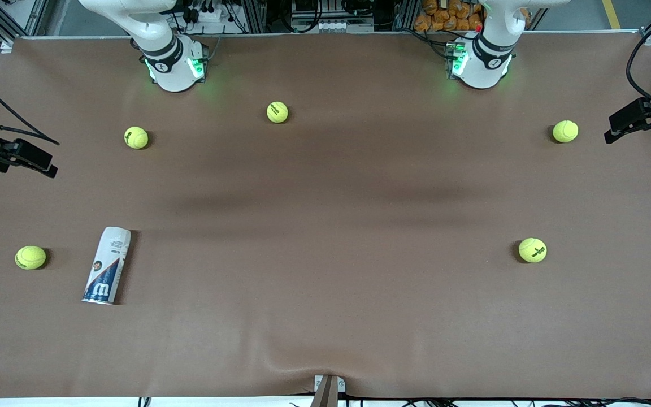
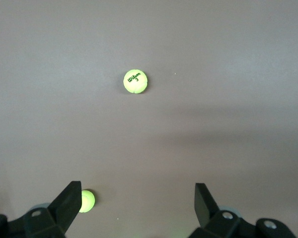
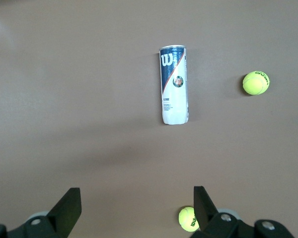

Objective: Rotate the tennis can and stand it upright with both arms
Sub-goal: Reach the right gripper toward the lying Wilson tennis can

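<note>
The tennis can [image 1: 107,265] lies on its side on the brown table, toward the right arm's end and near the front camera. Its dark blue end with the silver rim points at the front camera. It also shows in the right wrist view [image 3: 174,91]. My right gripper [image 3: 136,194] is open and empty, high above the table, well away from the can. My left gripper [image 2: 137,191] is open and empty, high above the left arm's end of the table. Both hands are in the front view; the bases [image 1: 174,66] [image 1: 481,63] show too.
Several yellow-green tennis balls lie scattered: one [image 1: 30,257] beside the can, others [image 1: 136,137] [image 1: 277,112] nearer the bases, two [image 1: 565,131] [image 1: 532,250] toward the left arm's end. My black grippers [image 1: 642,116] [image 1: 14,155] jut in at both table ends.
</note>
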Robot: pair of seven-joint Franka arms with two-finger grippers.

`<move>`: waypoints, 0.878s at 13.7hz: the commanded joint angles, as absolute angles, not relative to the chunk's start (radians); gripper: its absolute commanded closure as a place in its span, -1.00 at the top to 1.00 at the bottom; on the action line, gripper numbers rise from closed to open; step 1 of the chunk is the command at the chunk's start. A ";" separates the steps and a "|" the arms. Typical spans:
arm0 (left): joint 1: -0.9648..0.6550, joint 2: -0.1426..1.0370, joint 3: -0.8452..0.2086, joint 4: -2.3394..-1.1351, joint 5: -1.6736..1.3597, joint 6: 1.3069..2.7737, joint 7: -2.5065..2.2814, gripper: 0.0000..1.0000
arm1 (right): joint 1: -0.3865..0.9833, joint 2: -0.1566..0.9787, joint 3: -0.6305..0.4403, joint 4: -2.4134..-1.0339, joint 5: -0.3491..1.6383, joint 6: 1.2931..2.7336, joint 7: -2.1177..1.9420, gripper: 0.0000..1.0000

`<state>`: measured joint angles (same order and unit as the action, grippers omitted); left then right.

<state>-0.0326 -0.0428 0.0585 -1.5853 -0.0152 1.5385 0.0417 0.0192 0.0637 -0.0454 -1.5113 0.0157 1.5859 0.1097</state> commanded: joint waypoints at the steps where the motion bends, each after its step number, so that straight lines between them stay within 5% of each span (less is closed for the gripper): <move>1: -0.029 -0.043 0.055 -1.589 -0.006 1.537 0.035 1.00 | 0.005 0.066 -0.038 -1.503 0.020 1.577 0.109 1.00; 12: -0.035 -0.031 0.049 -1.583 -0.005 1.536 0.032 1.00 | 0.000 0.075 -0.038 -1.503 0.017 1.580 0.120 1.00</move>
